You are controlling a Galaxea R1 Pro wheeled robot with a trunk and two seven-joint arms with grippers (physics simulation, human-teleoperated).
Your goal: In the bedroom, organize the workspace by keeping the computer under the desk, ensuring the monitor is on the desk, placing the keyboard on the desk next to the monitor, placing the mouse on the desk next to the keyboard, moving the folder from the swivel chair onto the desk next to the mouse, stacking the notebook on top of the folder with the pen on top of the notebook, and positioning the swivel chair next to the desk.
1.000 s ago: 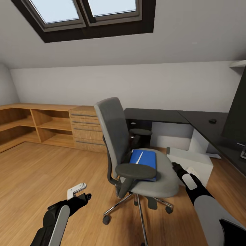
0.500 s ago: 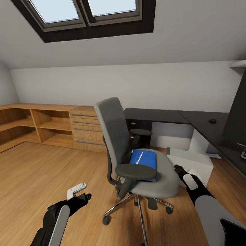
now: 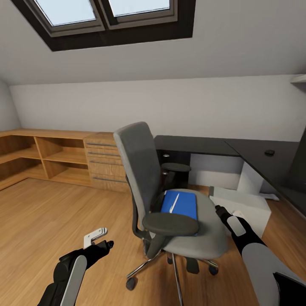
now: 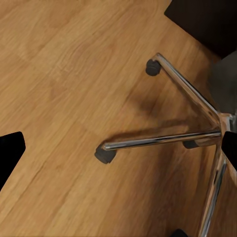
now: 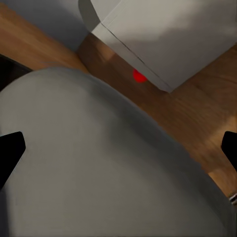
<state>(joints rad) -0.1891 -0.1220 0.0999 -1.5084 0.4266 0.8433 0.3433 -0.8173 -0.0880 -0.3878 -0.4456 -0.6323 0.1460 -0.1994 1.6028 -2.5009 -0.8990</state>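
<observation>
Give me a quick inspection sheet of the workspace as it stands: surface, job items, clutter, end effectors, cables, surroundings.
Surface: desk has a glossy black top; a small dark object sits on its right wing.
Job's things: blue folder lies on the swivel chair seat, a thin white item on top of it. Computer stands on the floor by the desk, red light showing.
Clutter: nothing seen.
End effectors: left end effector open, over bare floor; right end effector open, at the seat's right edge, holding nothing.
Cables: nothing seen.
Surroundings: wood floor, wooden shelving and drawers, skylight.
</observation>
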